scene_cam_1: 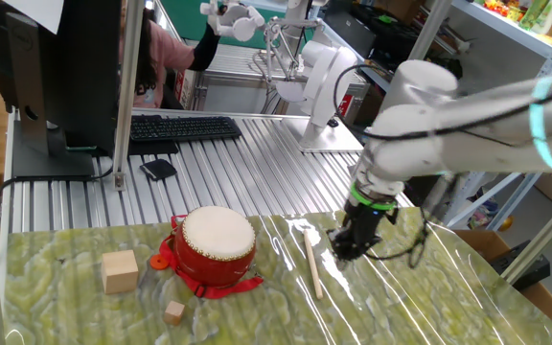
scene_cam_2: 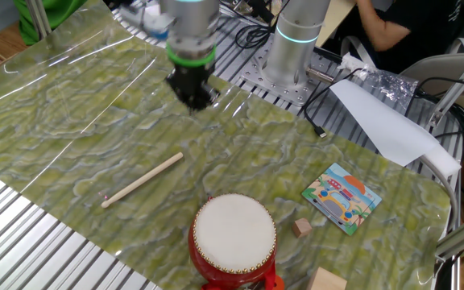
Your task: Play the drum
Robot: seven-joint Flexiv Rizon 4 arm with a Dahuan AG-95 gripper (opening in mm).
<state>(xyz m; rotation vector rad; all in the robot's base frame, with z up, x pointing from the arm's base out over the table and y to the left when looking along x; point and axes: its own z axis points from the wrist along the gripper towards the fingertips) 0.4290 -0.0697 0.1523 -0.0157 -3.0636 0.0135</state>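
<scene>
Red-sided and cream-headed, the drum point(scene_cam_1: 218, 246) is our landmark here: it stands upright on the green mottled mat point(scene_cam_2: 71, 121), head up and uncovered, which we judge leaves it free to be struck from above. Just beside the drum lies the thin wooden stick point(scene_cam_1: 311, 263), flat on the mat and apart from everything else; nothing holds it. Beyond the stick, farther from the drum, our gripper point(scene_cam_1: 345, 246) hangs above the mat pointing straight down, its jaws shut with nothing between them that we can make out. On the drum's other side sit a larger wooden cube point(scene_cam_1: 120, 270) and a smaller wooden cube point(scene_cam_1: 173, 311), both near the drum but not touching it. From the other fixed view a colourful picture card point(scene_cam_2: 342, 197) lies near the drum too. We judge the task has not reached its beat: the stick is the likely striker, and since it lies low and flat, the jaws would have to open and come down astride it. A closed, empty gripper could, we suppose, also tap the head itself.
</scene>
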